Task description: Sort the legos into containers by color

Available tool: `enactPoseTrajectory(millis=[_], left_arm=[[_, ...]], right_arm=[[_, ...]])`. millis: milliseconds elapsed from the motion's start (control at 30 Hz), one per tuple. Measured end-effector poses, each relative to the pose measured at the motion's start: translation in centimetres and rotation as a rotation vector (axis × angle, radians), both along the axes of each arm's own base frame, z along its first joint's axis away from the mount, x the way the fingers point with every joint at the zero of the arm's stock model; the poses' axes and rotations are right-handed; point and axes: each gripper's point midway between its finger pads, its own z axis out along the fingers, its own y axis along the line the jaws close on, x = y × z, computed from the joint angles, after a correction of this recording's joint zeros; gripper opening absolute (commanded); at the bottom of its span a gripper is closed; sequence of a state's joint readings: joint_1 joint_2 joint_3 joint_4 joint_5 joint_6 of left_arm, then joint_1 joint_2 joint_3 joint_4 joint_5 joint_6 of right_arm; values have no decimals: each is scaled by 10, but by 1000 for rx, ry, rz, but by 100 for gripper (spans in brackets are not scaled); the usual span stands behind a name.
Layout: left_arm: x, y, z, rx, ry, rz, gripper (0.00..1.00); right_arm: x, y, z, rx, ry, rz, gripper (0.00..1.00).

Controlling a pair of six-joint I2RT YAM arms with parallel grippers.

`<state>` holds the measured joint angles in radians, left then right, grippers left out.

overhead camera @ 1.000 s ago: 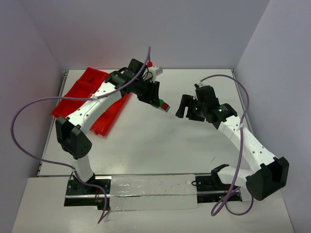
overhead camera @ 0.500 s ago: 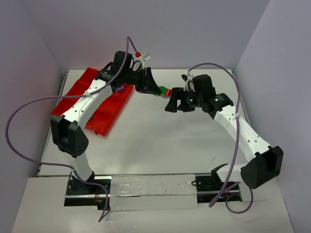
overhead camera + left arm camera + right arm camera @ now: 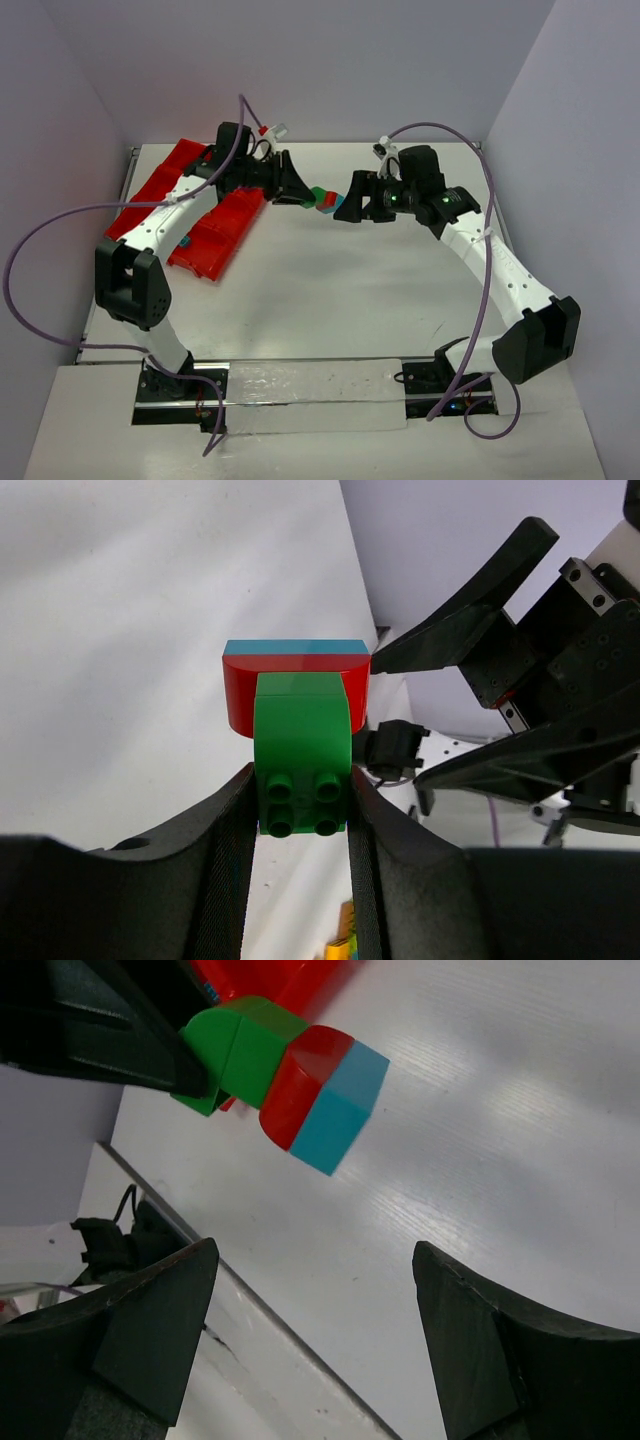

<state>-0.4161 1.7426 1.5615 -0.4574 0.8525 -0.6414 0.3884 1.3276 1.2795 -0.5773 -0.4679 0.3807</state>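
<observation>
Your left pincer [image 3: 300, 780] is clamped narrow on the green end of a green-red-cyan lego stack [image 3: 285, 1080], holding it in the air near the back wall [image 3: 330, 70], just right of the red tray [image 3: 225, 225]. The right pincer [image 3: 315, 1300] is spread wide, its fingers just short of the cyan end, not touching. There's plenty of bare desk [image 3: 330, 300] toward the near edge. A second ago the two pincers were slightly wider apart and the stack sat further forward, so they've closed up.
</observation>
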Motion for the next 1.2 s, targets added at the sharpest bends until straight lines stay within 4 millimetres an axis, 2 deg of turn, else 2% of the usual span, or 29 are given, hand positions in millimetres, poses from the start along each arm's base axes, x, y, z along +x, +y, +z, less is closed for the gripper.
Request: enactPoseTrajectory(millis=[67, 167, 267, 367, 433, 600, 700, 767, 800, 933, 1033, 1200], left_arm=[[1, 12, 0, -26, 29, 25, 0], [10, 25, 13, -79, 19, 58, 0], [13, 28, 26, -112, -13, 56, 0], [10, 26, 33, -134, -25, 37, 0], [9, 25, 35, -140, -24, 30, 0], [10, 26, 38, -136, -17, 31, 0], [10, 27, 39, -131, -8, 36, 0], [10, 27, 38, -128, 0, 39, 0], [10, 27, 37, -126, 4, 41, 0], [6, 29, 30, -123, 42, 51, 0], [-1, 31, 22, -123, 82, 52, 0], [-15, 34, 21, -137, 119, 39, 0]], right_arm=[[0, 1, 6, 20, -4, 15, 86], [1, 3, 25, 58, -34, 39, 86], [2, 7, 49, 95, -75, 63, 86], [3, 12, 61, 119, -96, 90, 89], [5, 14, 59, 117, -95, 104, 89], [16, 13, 35, 49, -83, 127, 85], [20, 9, 29, -6, -130, 149, 71], [21, 8, 32, -25, -202, 178, 73], [20, 8, 34, -27, -251, 193, 77], [-5, 3, 27, -45, -480, 257, 88], [-28, 7, 26, -82, -625, 335, 90], [-34, 15, 46, -110, -804, 398, 90]])
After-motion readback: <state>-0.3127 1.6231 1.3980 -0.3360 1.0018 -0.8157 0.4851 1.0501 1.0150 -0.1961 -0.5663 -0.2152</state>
